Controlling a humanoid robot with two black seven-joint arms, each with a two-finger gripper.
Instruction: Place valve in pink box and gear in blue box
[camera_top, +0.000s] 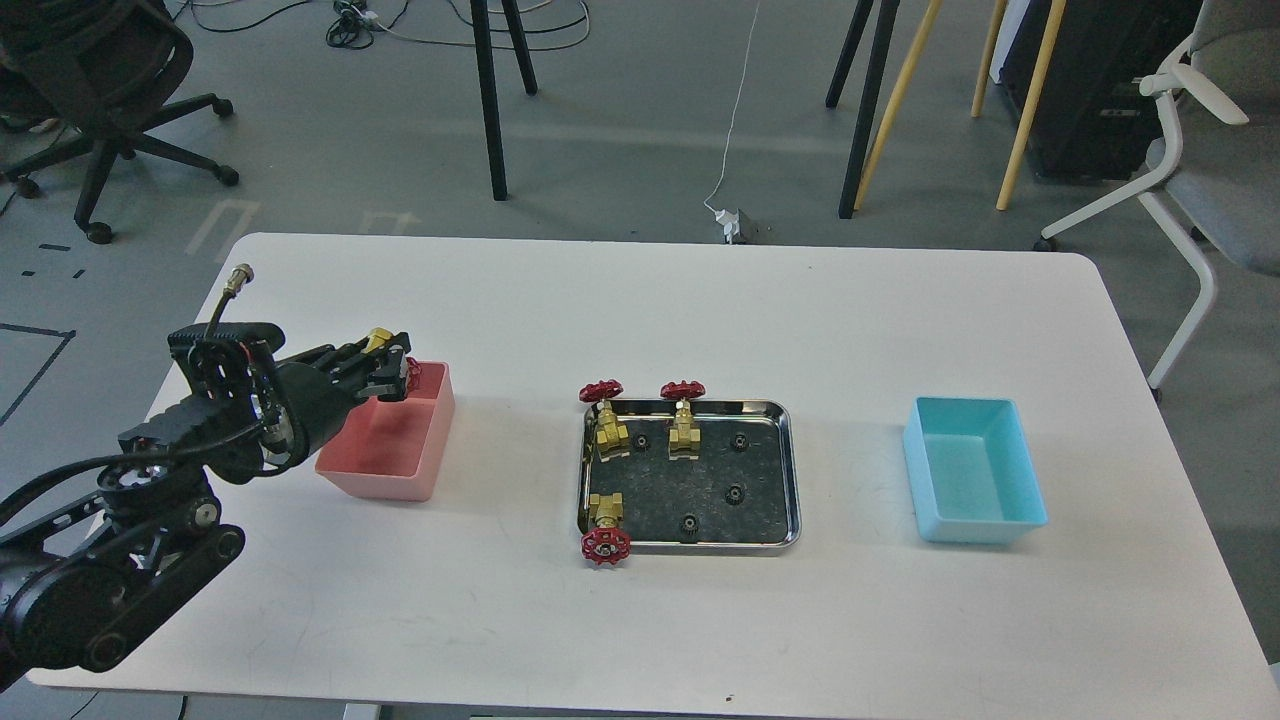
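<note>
My left gripper (388, 372) is shut on a valve (398, 364) with a brass body and red handwheel, and holds it above the far part of the pink box (405, 455). Three more valves (608, 425) (683, 415) (604, 527) stand in or on the rim of the steel tray (790, 470). Several small black gears (734, 492) lie on the tray's dark floor. The blue box (972, 469) sits open at the right. My right gripper is out of view.
The white table (660, 300) ends close behind the boxes and tray. Chairs and stand legs are on the floor beyond it.
</note>
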